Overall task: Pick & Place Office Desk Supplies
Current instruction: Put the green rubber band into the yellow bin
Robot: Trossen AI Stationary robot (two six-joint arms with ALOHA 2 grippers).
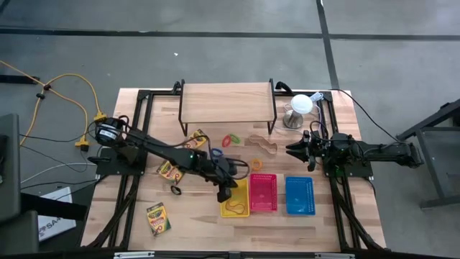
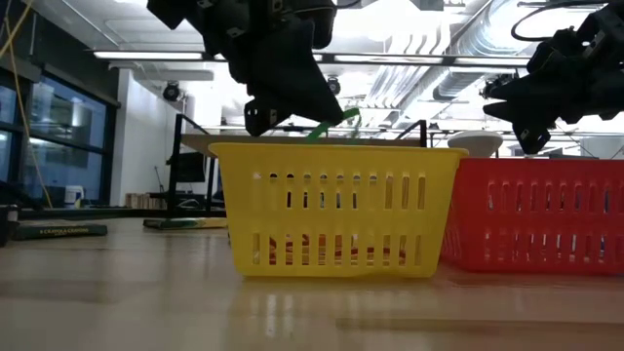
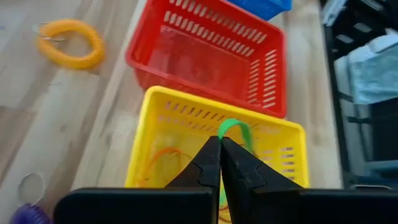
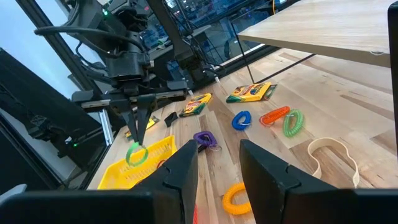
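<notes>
So the whole thing right now comes down to 1 relation: the thin green rubber-band loop (image 3: 234, 129) hangs straight down from the left gripper (image 3: 220, 163), and the yellow slotted plastic basket (image 3: 268, 132) sits directly underneath it. The left gripper's 2 dark fingers are pressed together on the top of that loop, and in the low view the band dangles just above the basket rim, not inside yet as far as I can tell. Its long axis runs pretty much vertical, so my guess is a plain release drops it in without any more sideways travel.

There's already something orange and thin lying on the yellow basket's floor, maybe other bands, hard to say.

The right gripper (image 4: 217, 163) is parked well off to the right side of the table, fingers standing apart with nothing between them. The left arm is clearly the 1 doing the job.

Surface is a light wooden tabletop (image 1: 194, 223). Next to the yellow basket sits a red slotted basket (image 1: 263, 193), then a blue one (image 1: 299, 196). Loose stuff is spread around behind: a yellow coiled ring (image 3: 69, 42), a purple coil (image 4: 203, 138), a blue coil (image 4: 241, 119), an orange coil (image 4: 274, 116) and a green coil (image 4: 291, 122), plus several yellow-and-green crayon boxes (image 1: 158, 218). Room beyond is a big open industrial space, windows and ceiling pipes.
</notes>
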